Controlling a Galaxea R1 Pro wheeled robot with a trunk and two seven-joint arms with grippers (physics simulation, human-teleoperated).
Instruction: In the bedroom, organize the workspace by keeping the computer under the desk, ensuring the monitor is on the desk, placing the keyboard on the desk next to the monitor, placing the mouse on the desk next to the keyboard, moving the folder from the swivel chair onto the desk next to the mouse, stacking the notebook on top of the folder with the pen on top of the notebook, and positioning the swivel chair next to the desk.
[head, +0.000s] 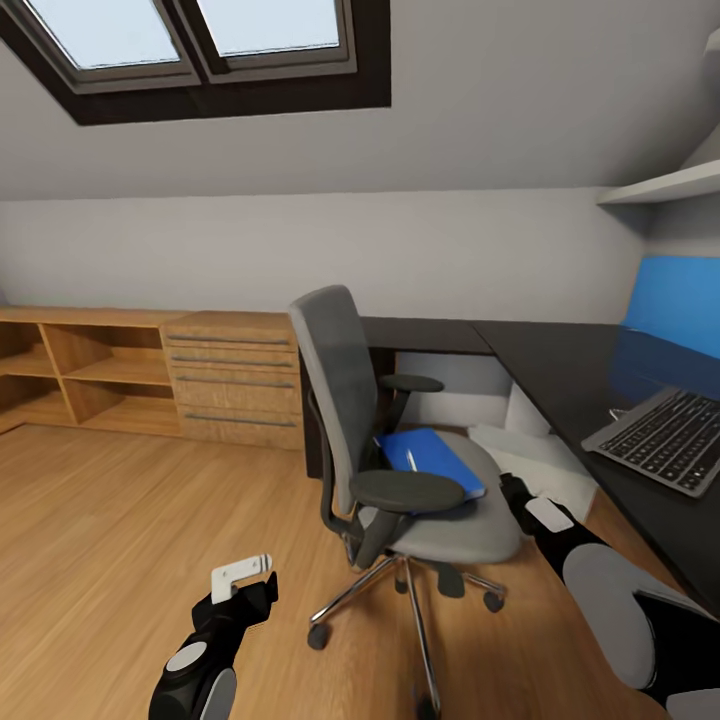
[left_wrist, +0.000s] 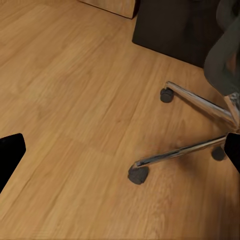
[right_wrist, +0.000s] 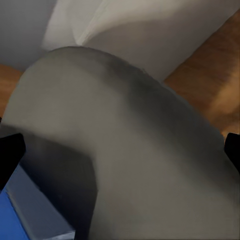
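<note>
The grey swivel chair (head: 400, 470) stands mid-floor, beside the black desk (head: 560, 370). On its seat lies the blue folder (head: 440, 465) with a thin pen (head: 411, 459) on top. The keyboard (head: 668, 440) rests on the desk at the right. A pale white box, probably the computer (head: 535, 450), lies under the desk. My right gripper (head: 513, 492) hovers open at the seat's right edge; its wrist view shows the grey seat (right_wrist: 130, 145) and a blue folder corner (right_wrist: 9, 222). My left gripper (head: 250, 598) hangs open over the floor near the chair's chrome base (left_wrist: 200, 105).
A low light-wood cabinet (head: 130, 370) with shelves and drawers lines the back wall at left. The chair's castors (left_wrist: 138, 174) spread over the wooden floor (head: 120, 540). A blue back panel (head: 680, 300) and a white wall shelf (head: 670, 185) sit above the desk.
</note>
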